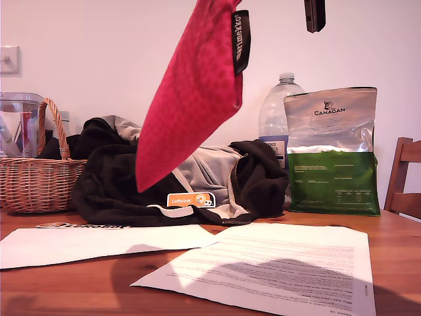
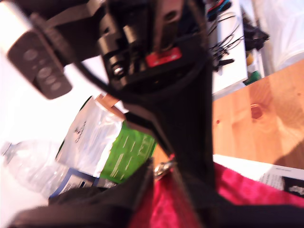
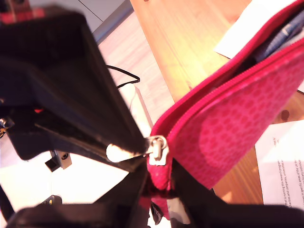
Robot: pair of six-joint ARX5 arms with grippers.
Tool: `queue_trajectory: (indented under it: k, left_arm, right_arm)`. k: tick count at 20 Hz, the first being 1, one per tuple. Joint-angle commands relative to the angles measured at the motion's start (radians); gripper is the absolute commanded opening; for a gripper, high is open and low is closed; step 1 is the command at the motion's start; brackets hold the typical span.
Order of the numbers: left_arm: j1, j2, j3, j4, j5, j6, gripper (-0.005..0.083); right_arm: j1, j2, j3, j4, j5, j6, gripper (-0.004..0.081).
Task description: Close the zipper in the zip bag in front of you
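Across the wooden table (image 1: 66,283) lie two sheets of paper (image 1: 283,263), and behind them in the exterior view a black jacket (image 1: 118,191) is heaped, with a wicker basket (image 1: 36,184) at that view's left and a green-and-silver foil bag (image 1: 332,158) standing at its right, just beside a clear water bottle (image 1: 276,118). Above the jacket the zip bag (image 1: 191,99) hangs in the air, well clear of the table, tilted, its lower corner pointing down and its black tag (image 1: 241,39) near the top. My first gripper (image 2: 164,175) is closed narrow on the red fabric at the bag's end, right by the silver slider, though that view is blurred. My second gripper (image 3: 135,154) pinches the metal pull tab (image 3: 121,152) between its dark fingers. The zipper (image 3: 228,85) stands open, the bag's mouth gaping along the long edge, with the slider (image 3: 158,150) at the end nearest both grippers.
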Motion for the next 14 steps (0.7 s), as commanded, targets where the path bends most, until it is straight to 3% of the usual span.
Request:
queue_trajectory:
  k: [1,4,9,14]
  left_arm:
    - [-0.003,0.014,-0.024,0.005,0.017,0.004,-0.0025]
    - [-0.003,0.014,-0.024,0.0,0.026,-0.008,-0.0024]
    - [0.019,0.014,-0.024,-0.002,0.024,-0.116,-0.0024]
    - [0.044,0.016,-0.024,-0.004,0.039,-0.135,-0.0024]
  right_arm:
    - [0.005,-0.001,0.031,0.019,-0.005,-0.008,-0.0011]
    - [0.005,-0.001,0.031,0.018,0.058,-0.046,-0.0011]
    - [0.005,-0.001,0.031,0.019,0.296,-0.173,-0.0011]
    - [0.011,-0.001,0.031,0.045,0.42,-0.405,-0.0011]
